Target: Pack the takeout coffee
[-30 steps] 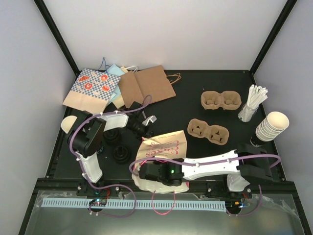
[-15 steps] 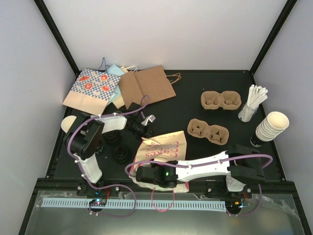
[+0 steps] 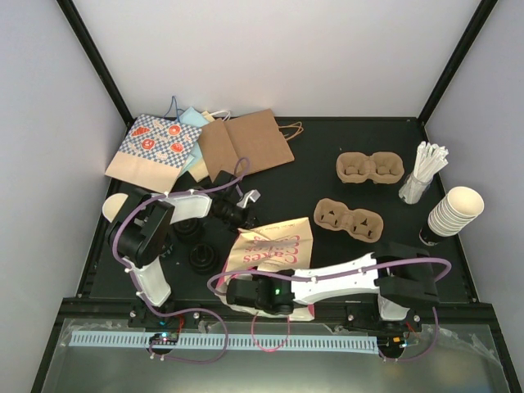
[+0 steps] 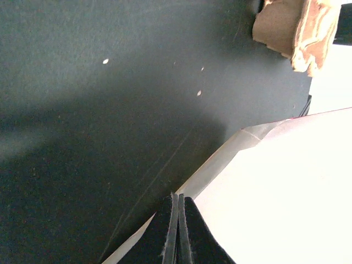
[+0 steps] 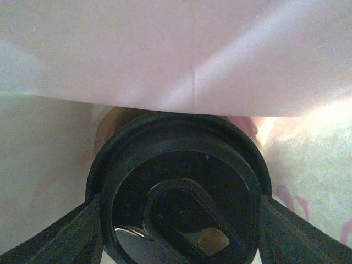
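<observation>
The takeout coffee (image 5: 179, 192), a cup under a round black lid, fills the right wrist view. My right gripper (image 5: 179, 220) is shut on it, with a dark finger at each side of the lid. Pale walls of the paper bag (image 5: 192, 49) surround both. In the top view that bag (image 3: 278, 241), printed in red, lies at the near centre, and the right wrist reaches into its near left end, so the fingers are hidden. My left gripper (image 3: 248, 201) (image 4: 178, 201) is shut, tips at the bag's far edge (image 4: 236, 146). Whether paper is pinched does not show.
Two cardboard cup carriers (image 3: 370, 168) (image 3: 349, 219) lie right of centre. A glass of stir sticks (image 3: 422, 168) and stacked cream cups (image 3: 454, 211) stand at the right edge. Flat paper bags (image 3: 246, 143) (image 3: 155, 147) lie at the back left, black lid stacks (image 3: 201, 256) by the left arm.
My right arm has moved only a little, lowering the cup slightly, and its elbow has swung in slightly. The left arm has barely moved.
</observation>
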{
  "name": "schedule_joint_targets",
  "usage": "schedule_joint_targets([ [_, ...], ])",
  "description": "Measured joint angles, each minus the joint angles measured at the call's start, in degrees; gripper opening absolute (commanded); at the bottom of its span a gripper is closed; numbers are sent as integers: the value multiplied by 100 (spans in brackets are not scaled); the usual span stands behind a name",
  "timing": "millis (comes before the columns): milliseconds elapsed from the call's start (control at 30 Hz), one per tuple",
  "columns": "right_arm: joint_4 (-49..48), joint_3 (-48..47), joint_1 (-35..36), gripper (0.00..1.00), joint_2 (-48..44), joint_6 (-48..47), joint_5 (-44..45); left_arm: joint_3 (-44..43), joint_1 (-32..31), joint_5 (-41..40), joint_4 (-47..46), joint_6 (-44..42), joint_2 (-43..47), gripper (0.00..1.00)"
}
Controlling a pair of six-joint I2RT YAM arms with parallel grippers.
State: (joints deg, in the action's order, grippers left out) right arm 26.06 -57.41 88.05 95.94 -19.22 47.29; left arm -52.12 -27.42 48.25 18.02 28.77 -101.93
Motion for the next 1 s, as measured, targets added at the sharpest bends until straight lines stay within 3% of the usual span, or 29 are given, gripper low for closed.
schedule_joint_targets([
  [333,-269,-81,26,62,553,-13,693,68,4,-33,-597,203,4,2],
  [533,-127,-22,-22,62,243,-63,391,111,-13,-74,-599,243,92,4],
  [767,643,-103,-214,62,-525,-11,-905,33,-144,-63,-44,192,98,30],
  [900,992,-278,-433,61,-634,24,-1388,-221,-131,-68,310,114,92,58],
  [1000,1237,-476,-686,61,-656,33,-1805,-435,-33,-79,535,26,92,71],
])
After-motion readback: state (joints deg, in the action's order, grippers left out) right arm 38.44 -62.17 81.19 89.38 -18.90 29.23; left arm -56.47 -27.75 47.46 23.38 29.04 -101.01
